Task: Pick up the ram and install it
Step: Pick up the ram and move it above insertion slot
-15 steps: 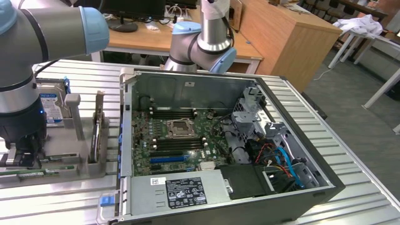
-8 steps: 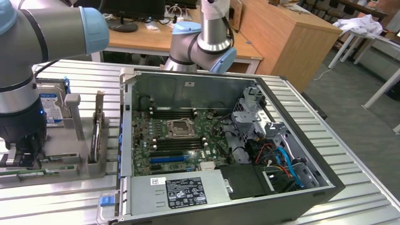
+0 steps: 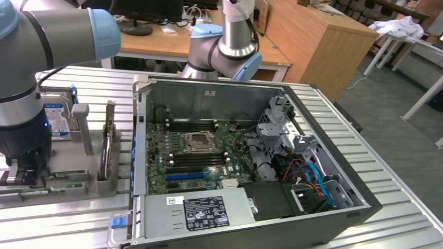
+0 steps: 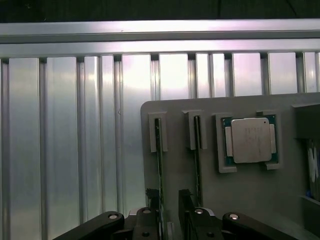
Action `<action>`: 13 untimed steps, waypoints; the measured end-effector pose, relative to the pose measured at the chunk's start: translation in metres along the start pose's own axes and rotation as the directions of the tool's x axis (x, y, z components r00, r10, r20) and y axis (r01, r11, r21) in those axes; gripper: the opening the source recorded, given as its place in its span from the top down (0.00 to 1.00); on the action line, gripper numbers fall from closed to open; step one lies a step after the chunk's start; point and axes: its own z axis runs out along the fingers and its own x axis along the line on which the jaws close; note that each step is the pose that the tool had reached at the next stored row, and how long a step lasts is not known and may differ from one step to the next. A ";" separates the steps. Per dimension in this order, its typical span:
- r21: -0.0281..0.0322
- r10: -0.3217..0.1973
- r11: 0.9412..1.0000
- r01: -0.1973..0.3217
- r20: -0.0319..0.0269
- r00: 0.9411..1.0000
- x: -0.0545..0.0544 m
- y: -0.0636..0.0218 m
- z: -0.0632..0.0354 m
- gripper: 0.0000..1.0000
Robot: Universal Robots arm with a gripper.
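Two ram sticks stand on edge in slots of a grey fixture plate [image 4: 250, 200]. In the wrist view one ram [image 4: 159, 165] runs down between my gripper [image 4: 167, 202] fingers, close to one black finger [image 4: 151, 200]. The other ram [image 4: 197, 160] lies just outside the other finger [image 4: 186, 200]. The jaws are open with a gap between them and do not clamp the stick. In the exterior view my gripper [image 3: 24, 176] is lowered onto the fixture at the exterior view's left, with a green ram edge [image 3: 31, 192] beside it. The motherboard's memory slots [image 3: 194, 125] sit in the open case.
A square silver processor [image 4: 248, 140] rests in a pocket on the fixture. A hard drive [image 3: 59, 122] with a blue-white label stands behind my arm. The open computer case [image 3: 332, 155] stands on the ribbed metal table [image 3: 387, 181]. A second robot arm [image 3: 225, 46] stands behind the case.
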 end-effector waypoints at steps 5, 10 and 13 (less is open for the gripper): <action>0.000 0.000 1.000 0.000 0.000 1.000 0.000 -0.0001 0.0028 0.70; 0.000 0.000 1.000 0.000 0.000 1.000 0.000 -0.0003 0.0056 0.70; 0.000 0.000 1.000 0.000 0.000 1.000 0.000 -0.0004 0.0073 0.70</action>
